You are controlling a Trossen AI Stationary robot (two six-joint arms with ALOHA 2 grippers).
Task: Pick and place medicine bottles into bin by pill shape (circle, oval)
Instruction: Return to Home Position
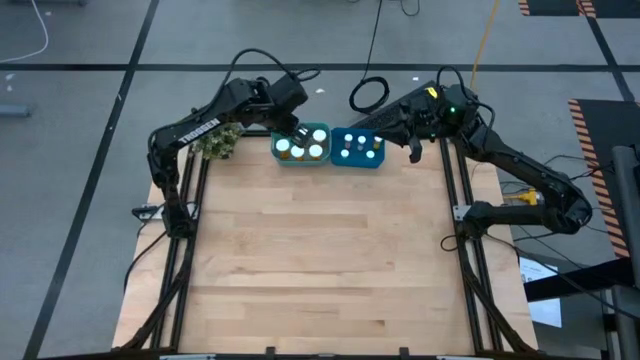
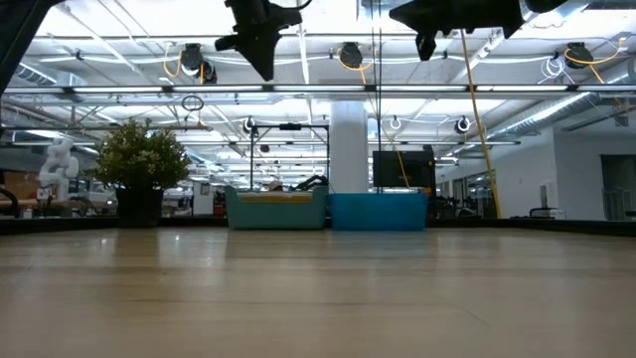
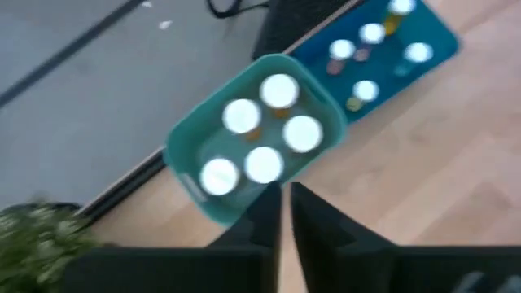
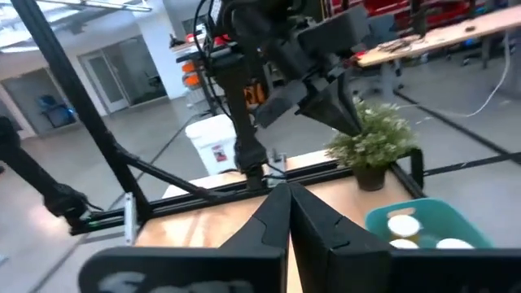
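Several medicine bottles (image 1: 300, 149) with wide white caps stand upright in the teal bin (image 1: 322, 129) at the table's far edge. More bottles (image 1: 357, 146) with smaller caps stand in the blue bin (image 1: 376, 163) to its right. In the left wrist view, both groups of bottles (image 3: 262, 134) (image 3: 370, 49) show from above. My left gripper (image 1: 297, 130) (image 3: 285, 213) hovers shut above the teal bin's far left part, with nothing in it. My right gripper (image 1: 414, 152) (image 4: 286, 213) hangs shut to the right of the blue bin, high over the table, also with nothing in it.
A small potted plant (image 1: 218, 142) (image 2: 142, 169) stands to the left of the teal bin (image 2: 276, 210), at the table's far left. The blue bin (image 2: 380, 211) touches the teal one. The wooden table top (image 1: 320, 260) stretches toward the near edge.
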